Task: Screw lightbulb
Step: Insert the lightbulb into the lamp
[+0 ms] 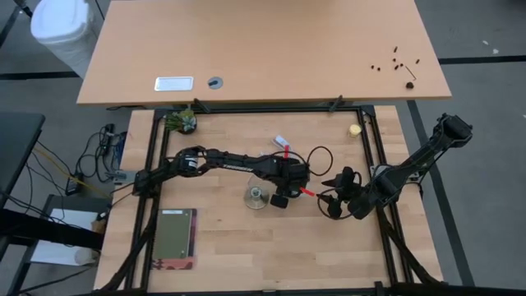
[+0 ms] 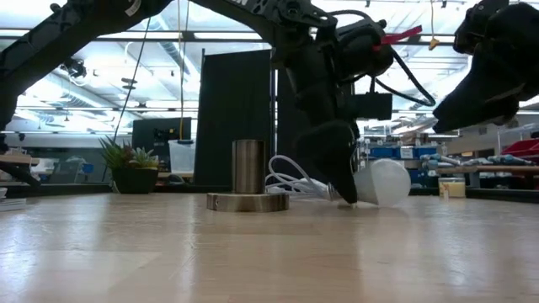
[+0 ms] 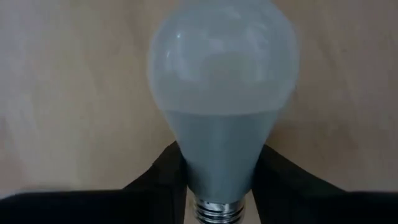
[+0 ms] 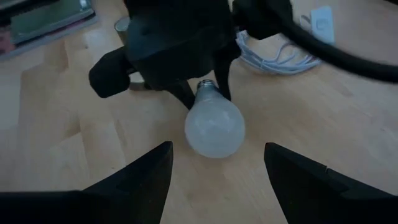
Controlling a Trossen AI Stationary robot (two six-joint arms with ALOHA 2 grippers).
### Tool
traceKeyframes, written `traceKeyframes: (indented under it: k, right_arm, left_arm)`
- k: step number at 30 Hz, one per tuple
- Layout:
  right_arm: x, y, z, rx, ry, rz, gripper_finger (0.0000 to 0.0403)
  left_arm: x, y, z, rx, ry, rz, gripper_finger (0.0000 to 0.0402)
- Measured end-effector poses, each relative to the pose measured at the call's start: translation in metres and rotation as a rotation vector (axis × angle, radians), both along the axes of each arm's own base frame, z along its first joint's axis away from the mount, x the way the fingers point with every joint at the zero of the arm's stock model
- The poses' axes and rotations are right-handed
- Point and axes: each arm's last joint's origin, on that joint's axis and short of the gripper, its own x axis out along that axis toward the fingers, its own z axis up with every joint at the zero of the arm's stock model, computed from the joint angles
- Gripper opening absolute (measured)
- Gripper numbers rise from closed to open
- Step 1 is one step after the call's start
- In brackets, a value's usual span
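The white frosted lightbulb (image 4: pixel 214 127) lies on its side on the wooden table (image 1: pixel 246 255), globe (image 2: pixel 386 183) on the wood and its screw base (image 3: pixel 219 211) turned toward my left gripper (image 3: pixel 221 171). That gripper comes down over the bulb's neck and is shut on it. Just to the table's left of the bulb stands the round metal socket base with its upright sleeve (image 2: pixel 248 189). My right gripper (image 4: pixel 217 186) hovers open a little to the table's right of the bulb, above the table, holding nothing. My left gripper pinches the bulb's tapering neck (image 3: pixel 217 155) between its two fingers (image 3: pixel 165 171), just above the screw base. The fingers slant down from above and lie across the bulb. The bulb lies on its side with its globe on the table.
A white cord (image 4: pixel 273 56) with an inline switch (image 1: pixel 280 141) coils behind the socket. A small potted plant (image 1: pixel 182 122) stands at the far left, a yellowish jar (image 1: pixel 354 129) at the far right, and a flat book (image 1: pixel 175 238) at the near left.
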Motion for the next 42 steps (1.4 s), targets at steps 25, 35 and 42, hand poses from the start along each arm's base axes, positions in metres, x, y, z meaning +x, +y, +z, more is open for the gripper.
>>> traceKeyframes:
  k: [25,35,42]
  right_arm:
    - [0.015,0.008,0.020,-0.026,-0.183,0.119,0.0263]
    - [0.037,0.024,-0.001,-0.023,-0.168,0.166,0.0263]
    - [0.037,0.024,0.004,-0.026,-0.196,0.178,0.0263]
  left_arm:
    - [-0.046,-0.020,0.092,-0.196,0.334,0.098,0.0154]
    - [-0.065,-0.060,0.113,-0.158,0.355,0.034,0.0155]
    - [-0.087,-0.077,0.155,-0.118,0.238,0.023,0.0156]
